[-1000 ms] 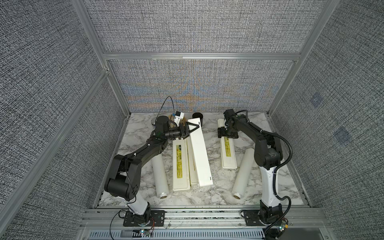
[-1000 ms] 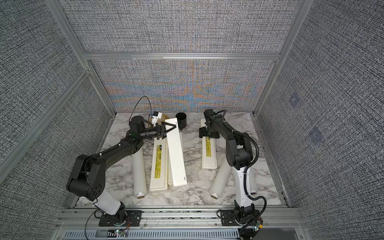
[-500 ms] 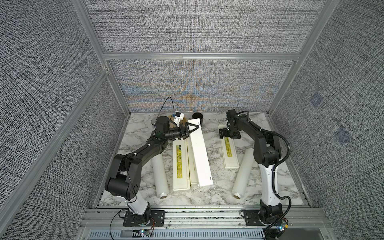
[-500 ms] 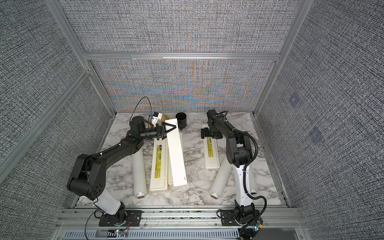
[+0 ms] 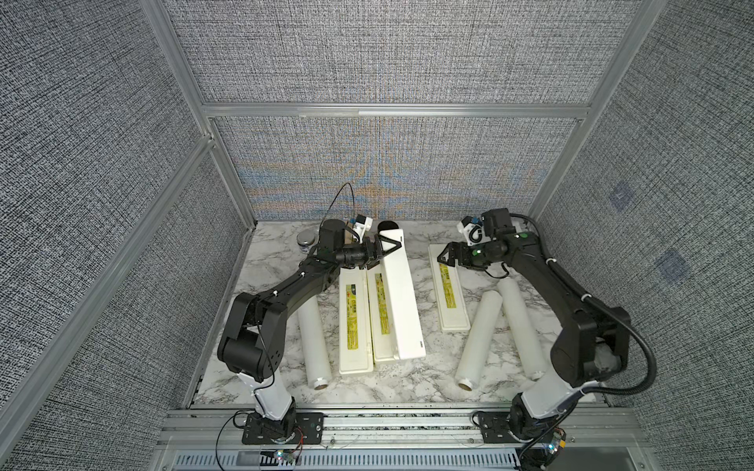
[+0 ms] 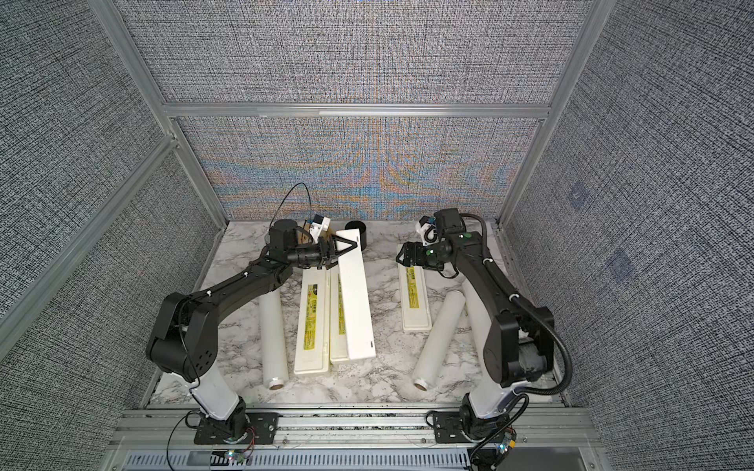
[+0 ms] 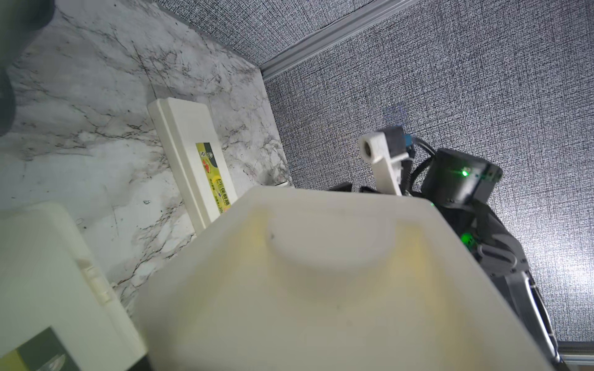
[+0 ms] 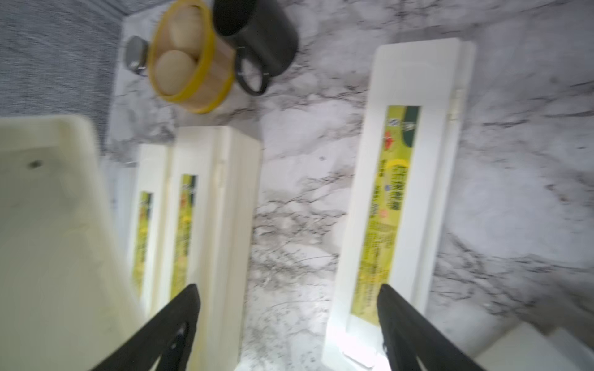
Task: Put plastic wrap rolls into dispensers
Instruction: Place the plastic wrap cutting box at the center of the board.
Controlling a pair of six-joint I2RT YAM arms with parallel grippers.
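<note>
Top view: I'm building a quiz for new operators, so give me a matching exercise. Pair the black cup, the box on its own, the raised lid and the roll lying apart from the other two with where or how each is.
Things:
1. black cup
2. lone box
3. raised lid
4. lone roll

States:
A. gripped at its far end by the left claw
B. lying beside the left arm
C. standing near the back wall
D. closed, under the open right claw

Pairs: 1-C, 2-D, 3-A, 4-B
</note>
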